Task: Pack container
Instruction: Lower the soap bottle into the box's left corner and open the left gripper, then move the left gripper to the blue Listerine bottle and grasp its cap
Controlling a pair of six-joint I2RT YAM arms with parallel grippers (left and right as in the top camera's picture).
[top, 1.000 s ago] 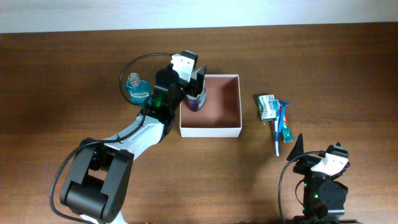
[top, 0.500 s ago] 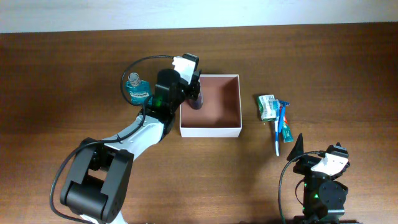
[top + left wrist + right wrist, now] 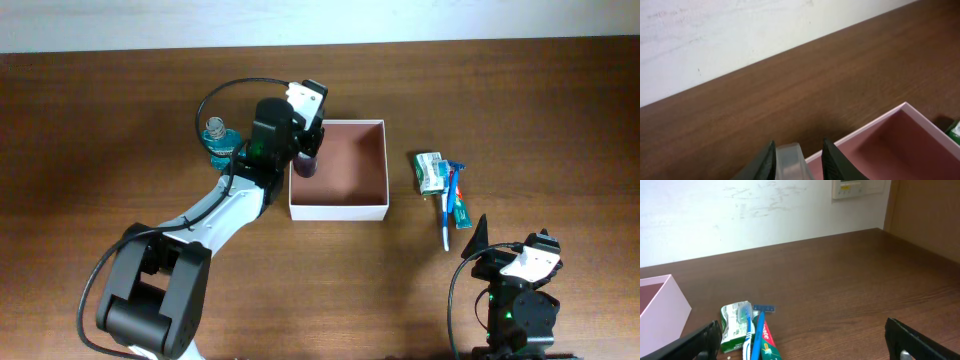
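Note:
The container [image 3: 340, 211], a shallow white-walled box with a reddish-brown inside, lies mid-table; its rim [image 3: 875, 125] also shows in the left wrist view. A dark purple bottle [image 3: 306, 166] stands just inside its left wall. My left gripper [image 3: 308, 140] is shut on the bottle's clear cap [image 3: 792, 161], which sits between the black fingers [image 3: 765, 162]. My right gripper [image 3: 512, 242] rests near the front right edge, open and empty, its fingertips [image 3: 690, 345] spread wide.
A teal bottle [image 3: 217, 141] stands left of the container, behind my left arm. Right of the container lie a green-and-white carton [image 3: 430, 172], a toothbrush [image 3: 446, 220], a toothpaste tube [image 3: 459, 207] and a blue razor [image 3: 765, 308].
My left gripper has shut on the purple bottle's cap and turned slightly. The bottle now sits nearer the container's left wall. The right arm has not moved.

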